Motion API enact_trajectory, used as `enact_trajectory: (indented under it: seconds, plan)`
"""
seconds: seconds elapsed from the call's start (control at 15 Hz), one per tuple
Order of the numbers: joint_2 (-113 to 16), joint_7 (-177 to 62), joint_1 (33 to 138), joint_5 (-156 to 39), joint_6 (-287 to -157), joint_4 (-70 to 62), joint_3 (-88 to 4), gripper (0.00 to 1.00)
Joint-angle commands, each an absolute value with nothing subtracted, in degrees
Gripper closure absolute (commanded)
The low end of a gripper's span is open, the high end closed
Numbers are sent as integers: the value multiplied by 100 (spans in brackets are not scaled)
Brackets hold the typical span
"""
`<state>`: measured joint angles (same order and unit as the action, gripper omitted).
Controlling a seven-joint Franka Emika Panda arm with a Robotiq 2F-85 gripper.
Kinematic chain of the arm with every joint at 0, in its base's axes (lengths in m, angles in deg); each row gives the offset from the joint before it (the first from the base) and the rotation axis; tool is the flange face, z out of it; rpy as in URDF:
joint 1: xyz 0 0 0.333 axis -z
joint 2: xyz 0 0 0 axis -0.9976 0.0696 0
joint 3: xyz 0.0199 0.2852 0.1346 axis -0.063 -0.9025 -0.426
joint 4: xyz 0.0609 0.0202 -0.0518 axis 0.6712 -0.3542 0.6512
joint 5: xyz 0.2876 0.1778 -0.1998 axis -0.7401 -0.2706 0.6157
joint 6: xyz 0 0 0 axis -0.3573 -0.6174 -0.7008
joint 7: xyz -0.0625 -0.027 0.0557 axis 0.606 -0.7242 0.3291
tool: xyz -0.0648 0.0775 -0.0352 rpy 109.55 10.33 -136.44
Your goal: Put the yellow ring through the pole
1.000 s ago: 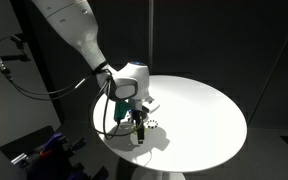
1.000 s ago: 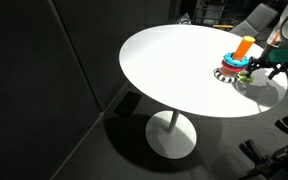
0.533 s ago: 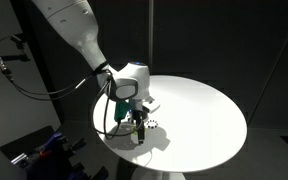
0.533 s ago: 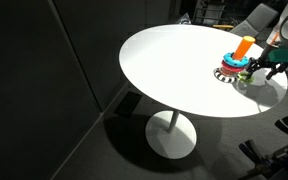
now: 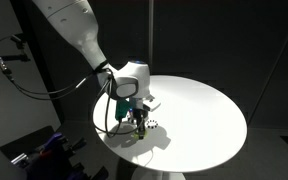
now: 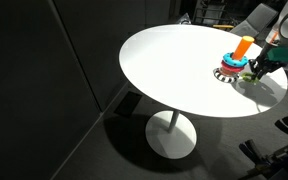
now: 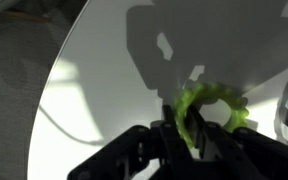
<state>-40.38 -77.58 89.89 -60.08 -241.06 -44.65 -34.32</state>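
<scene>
In the wrist view my gripper point(image 7: 187, 135) is shut on the yellow ring point(image 7: 216, 108), its black fingers point(image 7: 164, 140) pinching the ring's near rim on the white table point(image 7: 94, 90). In an exterior view the gripper point(image 6: 256, 69) reaches down just beside the stacking toy, whose pole point(image 6: 245, 45) stands upright with an orange top and coloured rings around its base. The yellow ring point(image 6: 244, 72) shows as a small green patch at the fingertips. In an exterior view the gripper point(image 5: 136, 122) points down at the table's near-left edge and hides the pole.
A black-and-white speckled ring point(image 6: 225, 73) lies on the round white table point(image 6: 174, 60) next to the toy, and shows beside the gripper as a speckled ring point(image 5: 152, 126). The table edge is close to the gripper. Dark curtains surround the scene.
The jaws have closed from wide open onto the yellow ring. The arm has stayed in the same place.
</scene>
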Motion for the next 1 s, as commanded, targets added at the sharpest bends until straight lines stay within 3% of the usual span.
enact_trajectory:
  seconds: [0.0, 0.93]
  plan:
    - [-4250, -7619, 8928, -6060, -23969, -4481, -3307, 97]
    - [-5238, -7750, 8922, -5900, -23256, -4390, -3253, 94]
